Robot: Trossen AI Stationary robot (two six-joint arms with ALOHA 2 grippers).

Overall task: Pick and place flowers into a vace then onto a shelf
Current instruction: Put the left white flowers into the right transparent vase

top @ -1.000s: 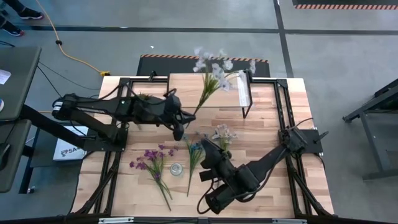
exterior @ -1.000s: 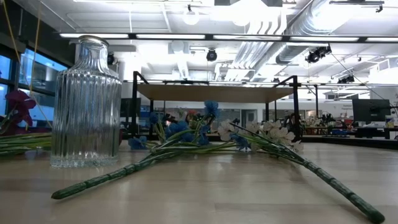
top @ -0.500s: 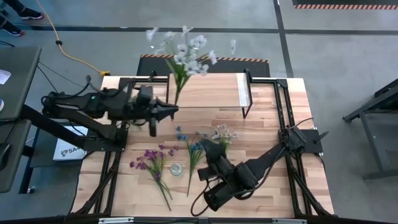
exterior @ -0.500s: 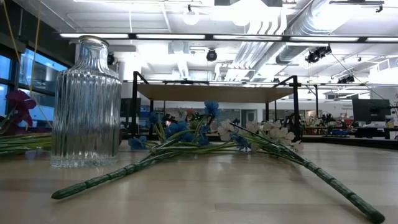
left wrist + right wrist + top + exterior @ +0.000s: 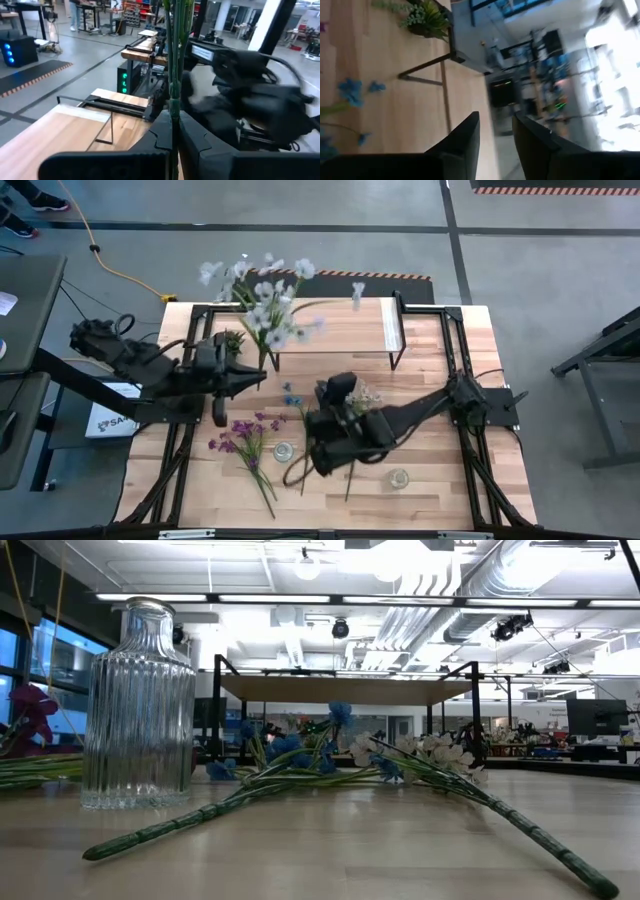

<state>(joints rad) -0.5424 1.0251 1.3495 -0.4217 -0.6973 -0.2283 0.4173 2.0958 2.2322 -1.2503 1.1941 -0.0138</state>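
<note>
My left gripper [image 5: 262, 372] hovers over the table's left half, shut on a white-blossomed spray [image 5: 255, 290]. The fingers of my right gripper [image 5: 330, 390], mid-table, stand apart [image 5: 495, 135] with nothing between them. Three flowers lie flat on the table: a purple one [image 5: 245, 435], a blue one [image 5: 300, 415] and a pale one [image 5: 360, 398]. The low view shows the blue [image 5: 290, 745] and pale [image 5: 430, 750] flowers with their stems crossing. The ribbed glass vase [image 5: 140, 700] stands upright near the front [image 5: 284, 451]. The shelf [image 5: 330, 325] stands at the far edge. My left gripper pinches the spray's thin green stem [image 5: 173, 107] between its two fingers. The fingers lie level, pointing toward the table's right, and cross the stem. The spray stands up above the fingers, blossoms on top, clear of the table.
A small green potted plant [image 5: 232, 340] sits by the shelf's left legs. A second small round glass [image 5: 398, 478] stands at the near right. Black frame rails [image 5: 455, 370] run along both sides of the table. My right arm [image 5: 250, 85] is close in front of my left gripper.
My left gripper has carried the white spray up and toward the table's left edge, so its blossoms have swung from above the shelf's right end to above its left end. My right gripper has rolled and swung toward the table's far side, uncovering the small glass at the near right.
</note>
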